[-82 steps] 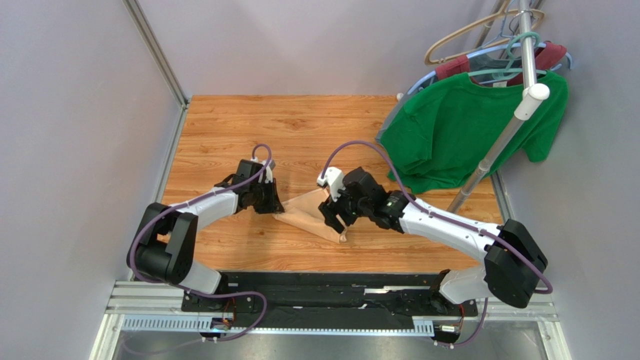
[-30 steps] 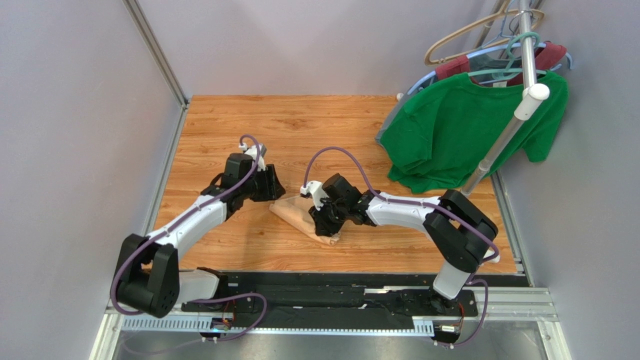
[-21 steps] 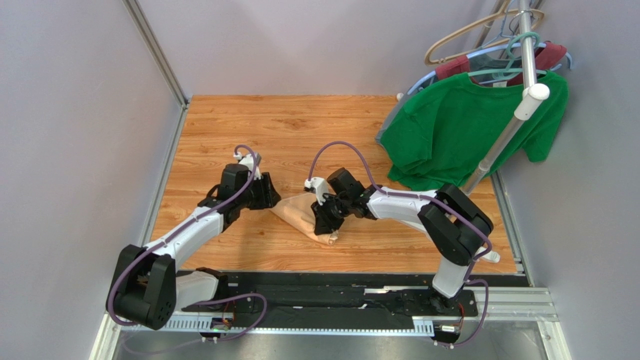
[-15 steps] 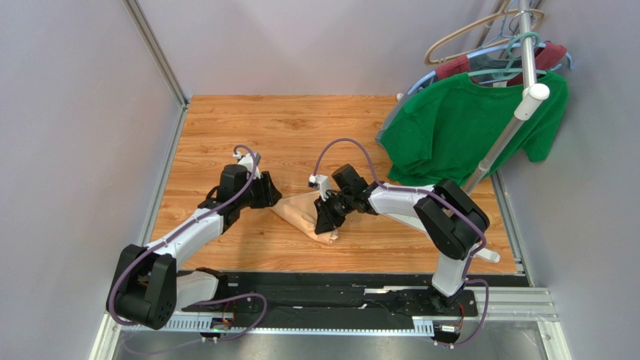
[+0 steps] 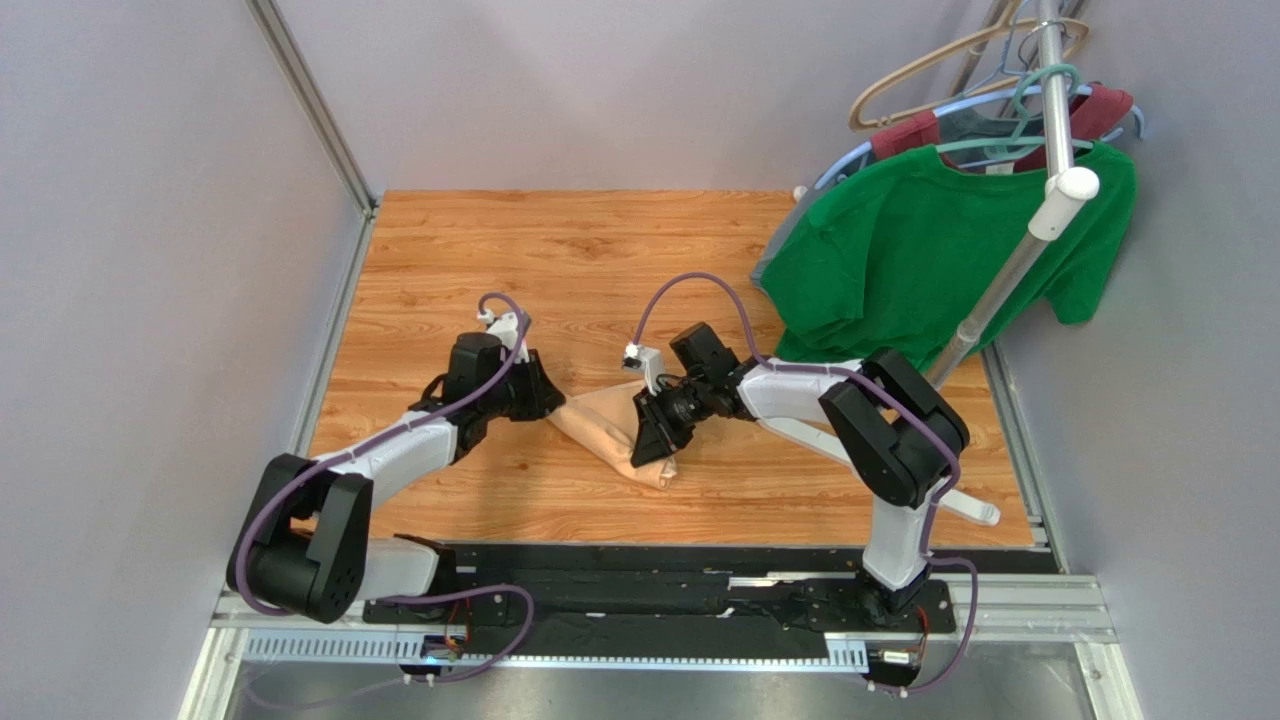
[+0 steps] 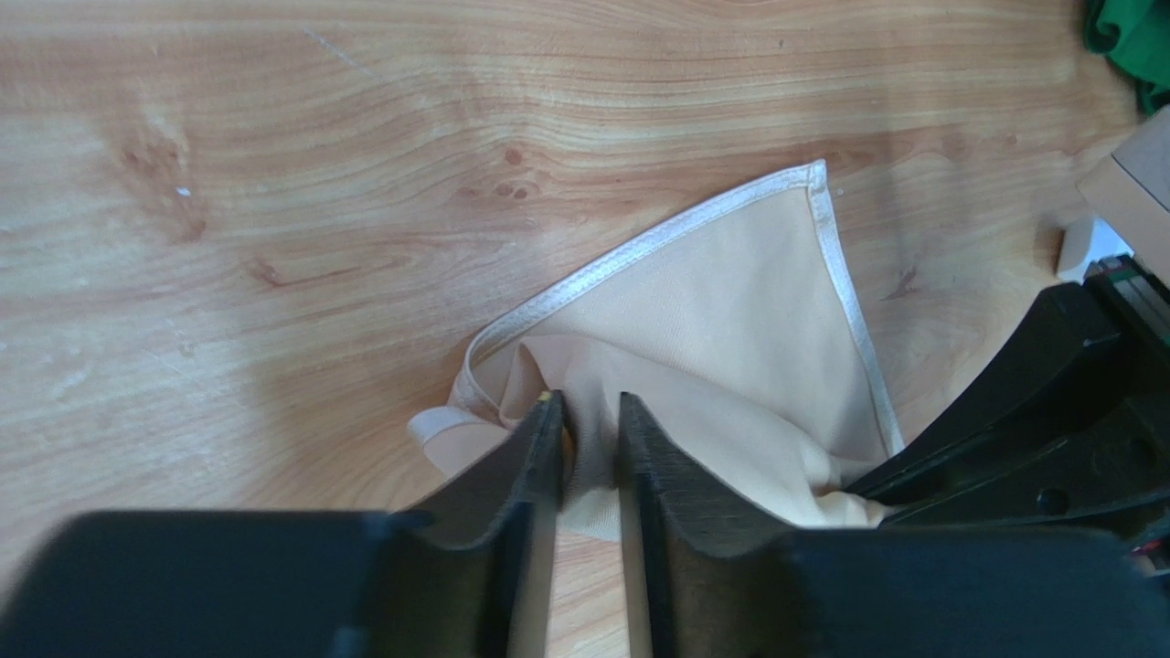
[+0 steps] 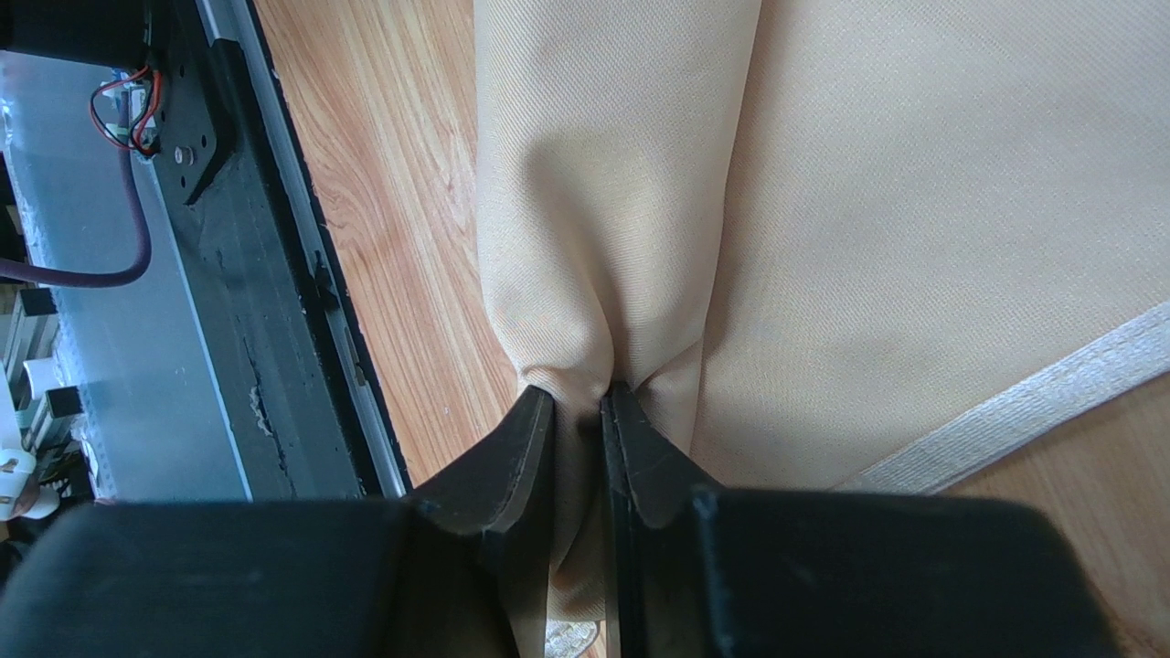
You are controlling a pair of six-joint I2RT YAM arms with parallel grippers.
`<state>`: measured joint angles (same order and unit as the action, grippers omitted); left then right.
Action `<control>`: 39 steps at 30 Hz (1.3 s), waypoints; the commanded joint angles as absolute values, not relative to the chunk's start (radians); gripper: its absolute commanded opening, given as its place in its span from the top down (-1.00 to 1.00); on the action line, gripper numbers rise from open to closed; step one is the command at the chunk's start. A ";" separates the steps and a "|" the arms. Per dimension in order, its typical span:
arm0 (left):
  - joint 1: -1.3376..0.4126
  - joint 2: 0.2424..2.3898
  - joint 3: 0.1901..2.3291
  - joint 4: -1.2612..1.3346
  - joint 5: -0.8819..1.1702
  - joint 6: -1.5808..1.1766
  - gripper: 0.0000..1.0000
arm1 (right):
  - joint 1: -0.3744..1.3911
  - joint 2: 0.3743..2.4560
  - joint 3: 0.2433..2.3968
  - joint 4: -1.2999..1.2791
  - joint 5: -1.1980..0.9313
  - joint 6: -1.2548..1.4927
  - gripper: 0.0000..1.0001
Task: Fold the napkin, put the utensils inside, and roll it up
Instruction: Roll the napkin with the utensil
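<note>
Wood-grain tabletop [image 5: 451, 255] boxed in by grey walls [image 5: 150, 225], seen from above. Over on the left, left gripper [image 5: 550, 402] down low on the wood, fingers [image 6: 529, 480] nearly together and pinching a bunched fold at the left end of the napkin [image 5: 609, 425]. Peach-tan cloth lying crumpled mid-table between the two arms, folded over into a rough triangle, pale hemmed edge running up to a corner on the far side. Just right of that, right gripper [image 5: 649, 447] down on the near right part of the cloth, clamped tight on a raised ridge of fabric, not far from the black base rail [image 7: 268, 233] along the near edge. Further right, green T-shirt [image 5: 917, 255] hanging off a white rack pole [image 5: 1004, 285], well apart from the napkin.
</note>
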<state>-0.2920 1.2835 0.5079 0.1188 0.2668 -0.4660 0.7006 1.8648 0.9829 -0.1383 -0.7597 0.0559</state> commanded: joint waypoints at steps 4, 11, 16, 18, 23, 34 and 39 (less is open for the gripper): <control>-0.287 1.370 0.561 0.141 0.339 -0.442 1.00 | 0.698 1.922 0.948 -0.308 -0.623 0.028 0.32; -0.287 1.453 0.661 0.023 0.331 -0.417 1.00 | 0.698 1.824 0.982 -0.373 -0.557 0.038 -0.24; -0.287 1.482 0.699 -0.047 0.333 -0.399 1.00 | 0.719 1.718 1.014 -0.410 -0.454 0.040 -0.39; -0.287 1.491 0.712 -0.060 0.333 -0.394 1.00 | 0.738 1.674 1.028 -0.414 -0.358 0.031 -0.40; -0.287 1.503 0.724 -0.074 0.344 -0.394 1.00 | 0.847 1.603 1.042 -0.362 -0.126 0.005 -0.43; -0.287 1.543 0.767 -0.118 0.348 -0.400 1.00 | 1.095 1.652 1.081 -0.204 0.166 -0.172 -0.29; -0.287 1.546 0.776 -0.126 0.350 -0.402 1.00 | 1.117 1.716 1.088 -0.177 0.187 -0.201 -0.21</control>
